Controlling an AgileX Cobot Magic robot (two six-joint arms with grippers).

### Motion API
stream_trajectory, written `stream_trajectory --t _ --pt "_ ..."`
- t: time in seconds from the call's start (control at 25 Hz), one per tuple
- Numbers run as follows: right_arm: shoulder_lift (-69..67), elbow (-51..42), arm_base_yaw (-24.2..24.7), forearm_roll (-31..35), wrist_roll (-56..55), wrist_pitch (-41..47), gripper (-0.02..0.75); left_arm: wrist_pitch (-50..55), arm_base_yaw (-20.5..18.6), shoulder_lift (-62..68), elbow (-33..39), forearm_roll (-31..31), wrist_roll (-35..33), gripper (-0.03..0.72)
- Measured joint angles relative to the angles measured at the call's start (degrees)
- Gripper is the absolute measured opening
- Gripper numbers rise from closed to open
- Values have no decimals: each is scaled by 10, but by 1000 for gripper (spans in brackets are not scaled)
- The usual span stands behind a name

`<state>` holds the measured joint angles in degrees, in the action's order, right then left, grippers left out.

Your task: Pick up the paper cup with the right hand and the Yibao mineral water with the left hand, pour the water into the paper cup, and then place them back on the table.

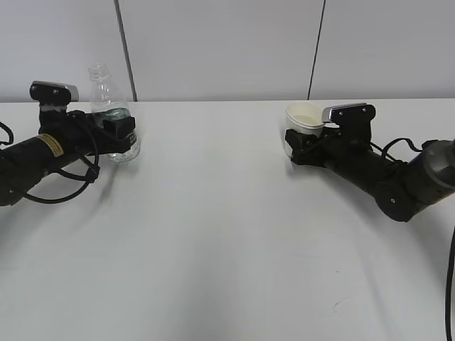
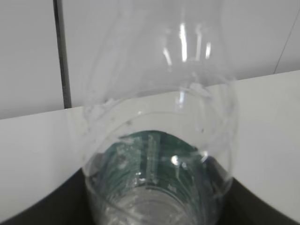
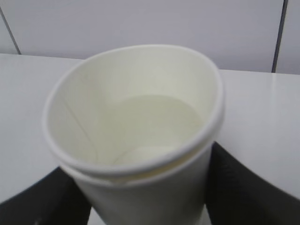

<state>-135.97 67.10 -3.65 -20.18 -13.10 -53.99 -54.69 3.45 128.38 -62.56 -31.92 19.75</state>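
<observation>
The Yibao mineral water (image 1: 105,89) stands upright at the far left of the table (image 1: 213,234), clear, uncapped, with a dark green label. My left gripper (image 1: 119,133) is shut on its lower body. In the left wrist view the bottle (image 2: 159,140) fills the frame between the black fingers (image 2: 51,208). At the right, the cream paper cup (image 1: 302,117) sits mouth up in my right gripper (image 1: 298,142), which is shut on its wall. Its rim (image 3: 136,51) is squeezed slightly oval between the fingers (image 3: 243,187). I cannot make out any water in either.
A pale panelled wall (image 1: 227,42) rises right behind the table's far edge. Black cables (image 1: 64,192) trail beside the left arm and near the right arm (image 1: 398,145). White tabletop lies between the two arms and towards the front.
</observation>
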Motion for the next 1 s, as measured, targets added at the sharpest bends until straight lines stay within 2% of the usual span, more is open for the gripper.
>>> stream_trajectory --t 0.36,1.0 --pt "0 -1 0 0 0 1 603 0 0 0 0 0 0 382" --pt "16 -28 0 0 1 12 605 0 0 0 0 0 0 382"
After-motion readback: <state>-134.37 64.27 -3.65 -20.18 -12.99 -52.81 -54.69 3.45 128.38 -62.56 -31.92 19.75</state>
